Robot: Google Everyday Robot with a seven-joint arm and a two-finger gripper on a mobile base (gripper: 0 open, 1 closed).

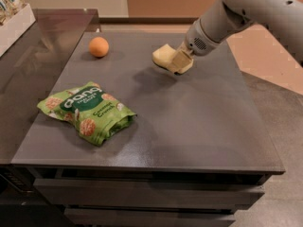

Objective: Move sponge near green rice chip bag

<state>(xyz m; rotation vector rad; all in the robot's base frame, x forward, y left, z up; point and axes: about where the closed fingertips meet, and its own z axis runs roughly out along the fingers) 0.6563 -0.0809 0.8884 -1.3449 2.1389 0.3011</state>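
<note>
The pale yellow sponge (pixel 169 59) is held above the dark grey table (pixel 199 122), its shadow on the surface below and to the left. My gripper (pixel 180 59) reaches in from the upper right and is shut on the sponge's right side. The green rice chip bag (pixel 87 111) lies flat near the table's front left, well to the left of and nearer than the sponge.
A round orange fruit (pixel 98 47) sits at the back left of the table. A white bin with packets (pixel 14 13) stands on the counter at far left. My arm (pixel 251 8) spans the upper right. Drawers run below the table's front edge.
</note>
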